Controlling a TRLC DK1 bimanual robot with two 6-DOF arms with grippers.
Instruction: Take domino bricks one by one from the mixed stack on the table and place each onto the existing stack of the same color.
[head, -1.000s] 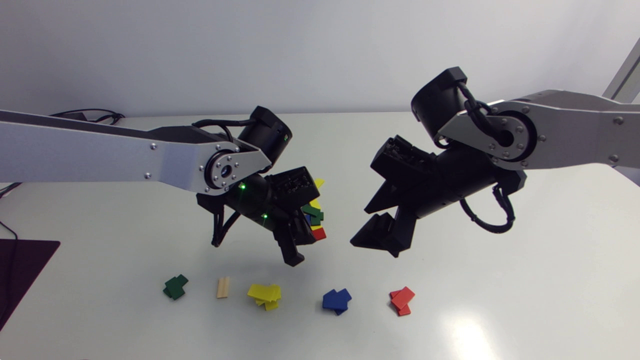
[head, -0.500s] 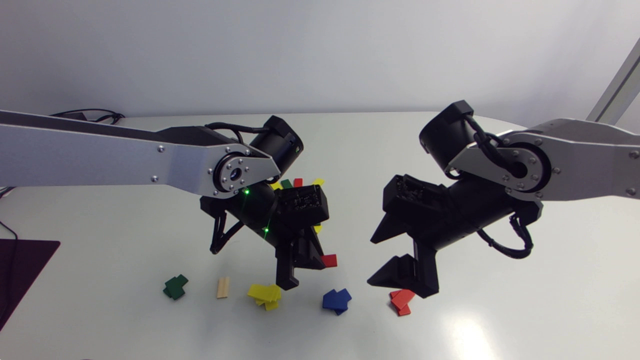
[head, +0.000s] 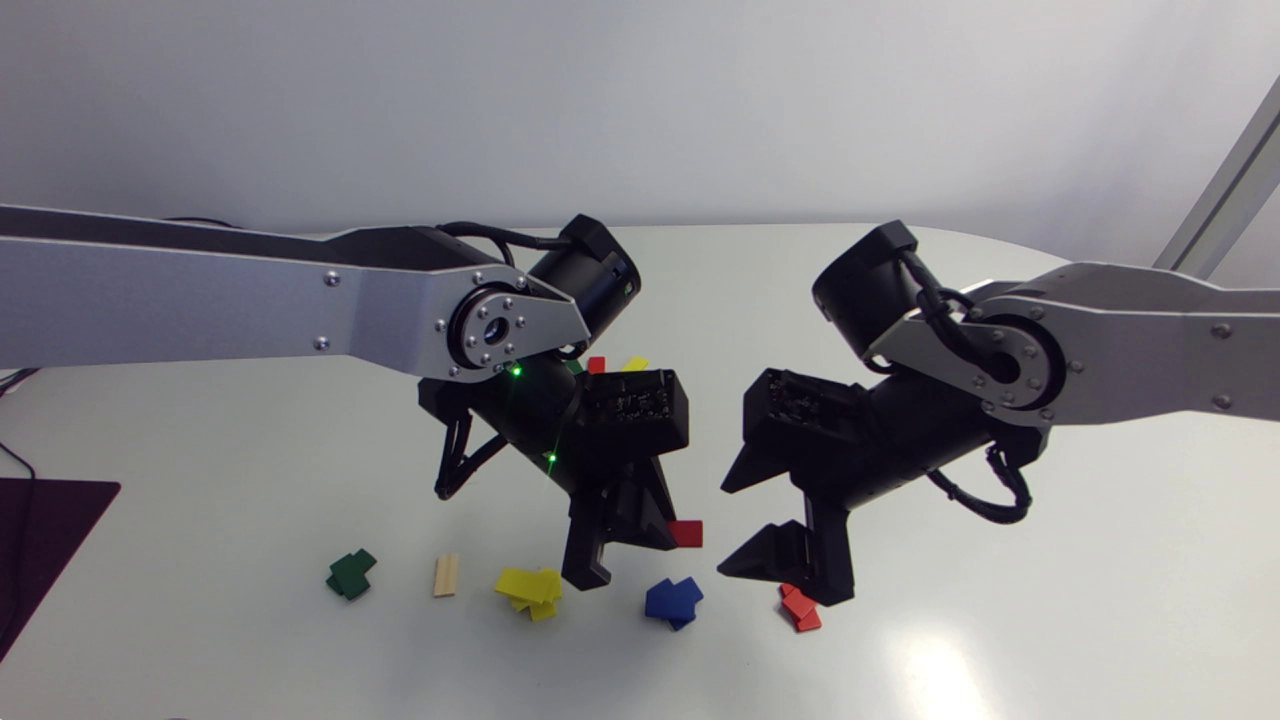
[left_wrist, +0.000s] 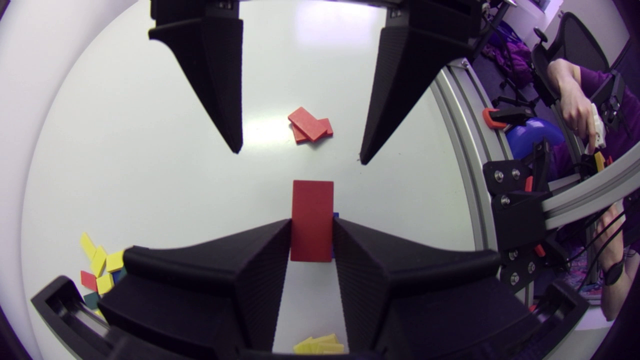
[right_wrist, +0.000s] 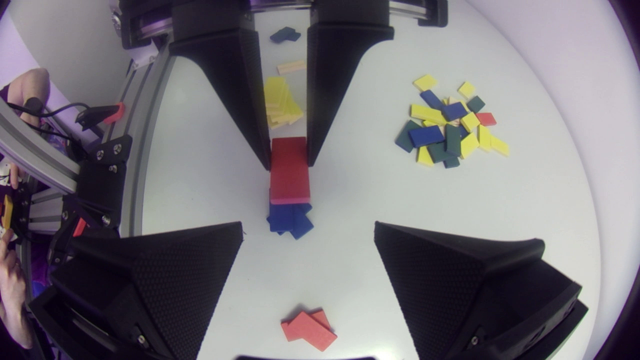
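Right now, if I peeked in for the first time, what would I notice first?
Two big black grippers meet nose to nose above the table: the left gripper pinches a red brick, and the right gripper hangs wide open facing it. Below them, in a row of little stacks, sit the blue stack and the red stack. Farther back lies the jumbled mixed pile.

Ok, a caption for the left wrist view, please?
Left gripper grips a red brick, facing the open right gripper; the red stack lies on the table beyond.
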